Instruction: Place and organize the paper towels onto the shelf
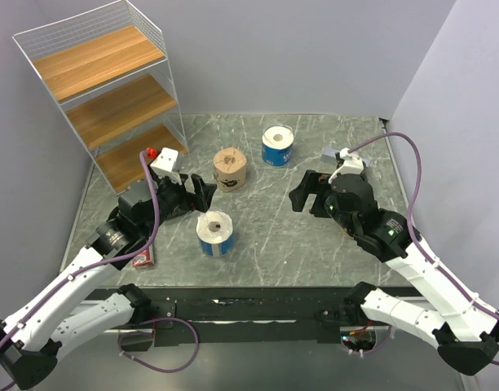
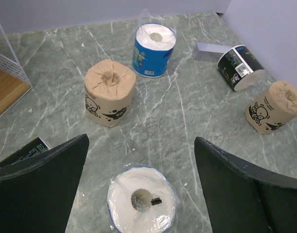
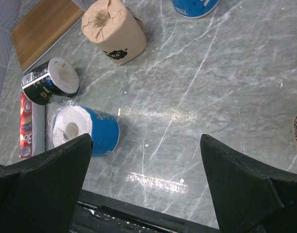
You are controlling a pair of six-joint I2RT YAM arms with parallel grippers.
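A: Fingers, both arms?

B: left gripper (image 2: 141,145) spread wide, nothing between the pads; right gripper (image 3: 146,141) likewise released, holding nothing.

A: Location of the rolls?

B: all six on the table (image 1: 315,236), none on the shelf (image 1: 99,61); shelf stands at the far left corner, three wooden boards in a white wire frame.

A: Itemise.

B: near blue roll (image 1: 216,234) upright, core up, just ahead of the left gripper and not touching it; centre tan roll (image 1: 230,168) upright beyond it; far blue roll (image 1: 277,146) upright, further back and to the right.

A: The black pair?

B: hidden under the arms from above; wrist views show them; left black roll (image 3: 50,81) on its side, just beside the red box (image 3: 31,126); right black roll (image 2: 239,67) on its side, close against the grey block (image 2: 210,51); contact cannot be told.

A: Second tan?

B: right tan roll (image 2: 274,107) upright, near the right black roll, apart from it.
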